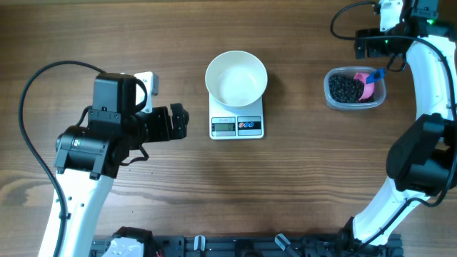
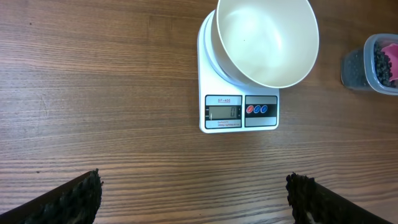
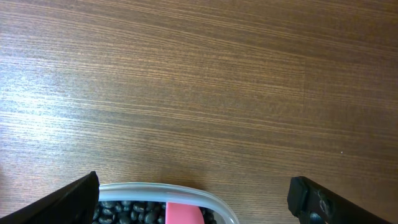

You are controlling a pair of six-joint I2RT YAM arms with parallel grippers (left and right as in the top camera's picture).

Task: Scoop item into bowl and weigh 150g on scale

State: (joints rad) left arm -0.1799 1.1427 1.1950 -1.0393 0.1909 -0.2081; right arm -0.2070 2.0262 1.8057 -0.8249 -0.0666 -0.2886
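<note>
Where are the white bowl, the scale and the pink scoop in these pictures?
white bowl [image 1: 236,80]: overhead view, on its bare inside floor.
scale [image 1: 236,128]: overhead view, on its front panel, between display and buttons.
pink scoop [image 1: 367,86]: overhead view, on its pink head.

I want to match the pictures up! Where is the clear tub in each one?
Overhead: the clear tub sits near the right edge, in the upper half.
Left wrist: the tub is at the far right edge, partly cut off.
Right wrist: only the tub's rim shows, at the bottom middle.
Shared landmark: the pink scoop inside it shows in all three.
</note>
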